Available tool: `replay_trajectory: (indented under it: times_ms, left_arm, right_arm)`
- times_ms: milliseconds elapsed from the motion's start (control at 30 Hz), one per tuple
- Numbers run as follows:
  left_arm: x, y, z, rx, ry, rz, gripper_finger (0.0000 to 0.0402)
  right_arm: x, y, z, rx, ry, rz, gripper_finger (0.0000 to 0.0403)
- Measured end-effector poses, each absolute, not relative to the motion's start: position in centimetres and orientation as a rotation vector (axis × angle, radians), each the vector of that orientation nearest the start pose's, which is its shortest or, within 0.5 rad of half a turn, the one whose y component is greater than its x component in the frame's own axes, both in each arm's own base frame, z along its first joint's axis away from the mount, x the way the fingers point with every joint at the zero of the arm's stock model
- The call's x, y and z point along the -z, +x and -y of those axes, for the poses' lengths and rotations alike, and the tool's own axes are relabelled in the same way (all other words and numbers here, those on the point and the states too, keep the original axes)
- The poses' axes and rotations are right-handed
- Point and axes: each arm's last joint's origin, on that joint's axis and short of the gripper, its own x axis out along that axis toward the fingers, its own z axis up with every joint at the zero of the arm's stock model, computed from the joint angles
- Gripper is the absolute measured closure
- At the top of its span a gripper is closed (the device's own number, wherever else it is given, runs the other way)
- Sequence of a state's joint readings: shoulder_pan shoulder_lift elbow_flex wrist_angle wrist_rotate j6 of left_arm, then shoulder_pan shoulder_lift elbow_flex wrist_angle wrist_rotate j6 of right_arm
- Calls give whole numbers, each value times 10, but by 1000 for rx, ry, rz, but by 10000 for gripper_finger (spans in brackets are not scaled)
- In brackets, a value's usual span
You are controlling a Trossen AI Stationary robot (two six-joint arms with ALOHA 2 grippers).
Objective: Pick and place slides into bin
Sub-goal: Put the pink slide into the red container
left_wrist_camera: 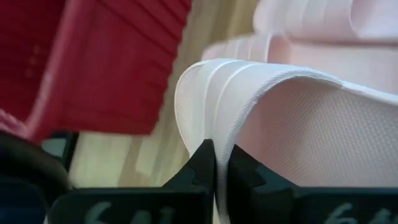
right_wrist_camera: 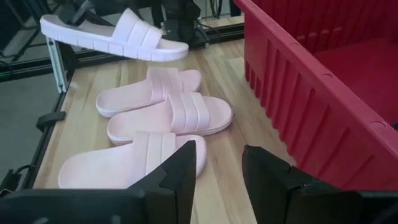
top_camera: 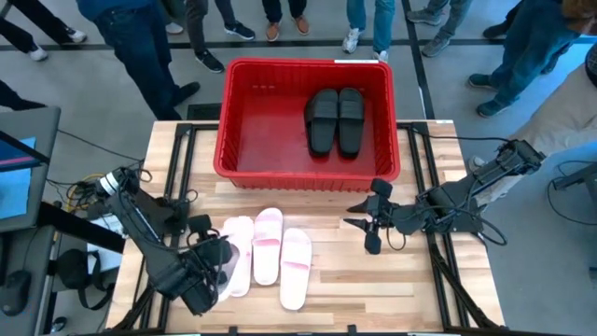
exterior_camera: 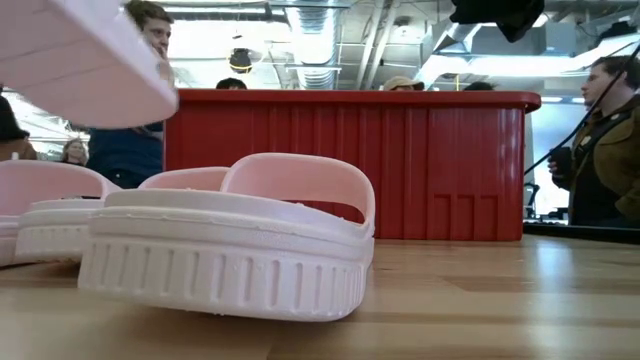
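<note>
Matt foam, ribbed plastic and pale planked wood

The pale pink foam slides [right_wrist_camera: 169, 118] look matt, with a fine pebbled grain on the strap and moulded vertical ribs round the sole edge; the two black rubbery slides [top_camera: 336, 119] have a dull sheen. The large red plastic bin [top_camera: 244, 140] is smooth and faintly glossy, its walls ribbed. The light wooden desk [exterior_camera: 520, 300] shows a sealed, satin plank grain. The left pincer [left_wrist_camera: 219, 163] has dark matt fingers.

4 pink slides [right_wrist_camera: 165, 117], 2 black slides [top_camera: 336, 119], 1 bin [top_camera: 244, 112].
</note>
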State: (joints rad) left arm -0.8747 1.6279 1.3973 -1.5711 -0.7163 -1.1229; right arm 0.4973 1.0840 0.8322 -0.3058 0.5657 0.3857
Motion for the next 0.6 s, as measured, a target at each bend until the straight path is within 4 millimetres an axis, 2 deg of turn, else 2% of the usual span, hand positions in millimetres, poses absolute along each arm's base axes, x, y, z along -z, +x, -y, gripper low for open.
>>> replay_trajectory:
  times_ms: [233, 600]
  left_arm:
    - [-305, 202, 181, -527, 362, -964, 401]
    - [-349, 212, 136, -599, 420, -841, 401]
  right_arm:
    - [-285, 207, -95, 143, 99, -463, 285]
    - [-285, 207, -96, 119, 106, -472, 285]
